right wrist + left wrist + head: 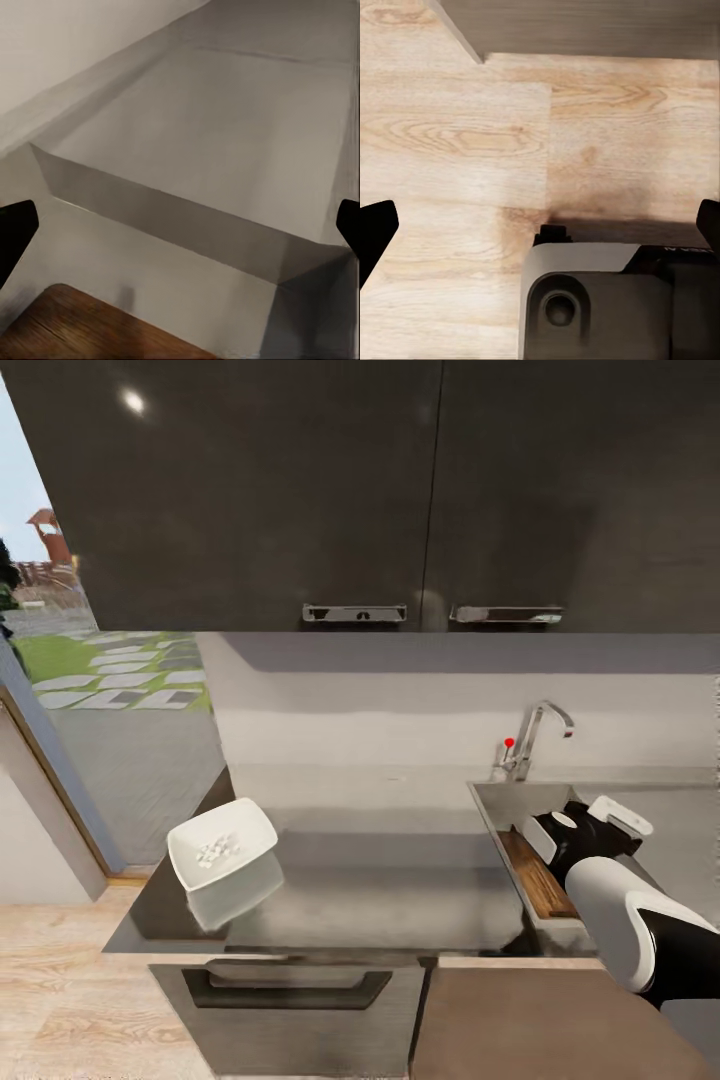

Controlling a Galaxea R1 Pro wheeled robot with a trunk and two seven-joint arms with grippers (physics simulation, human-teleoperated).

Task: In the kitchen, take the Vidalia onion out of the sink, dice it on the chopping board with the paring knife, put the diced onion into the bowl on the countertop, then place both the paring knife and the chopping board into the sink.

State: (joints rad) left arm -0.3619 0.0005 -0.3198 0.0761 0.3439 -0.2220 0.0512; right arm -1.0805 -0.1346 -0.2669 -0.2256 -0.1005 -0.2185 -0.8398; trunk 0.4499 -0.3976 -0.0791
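White bowl (pixel 222 847) held whitish onion bits (pixel 217 849), board (pixel 90 330) lay in sink (pixel 202 150) below spread right fingers (pixel 16 229), left fingers (pixel 375 232) spread too.

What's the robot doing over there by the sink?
The robot's right arm is reaching over the sink, and the chopping board is already lying inside the basin, along its near-left wall. The right gripper has its jaws spread wide with nothing between them, just above the board. On the countertop, the white bowl holds little white onion pieces. The left gripper is open too, hanging over the wooden floor.
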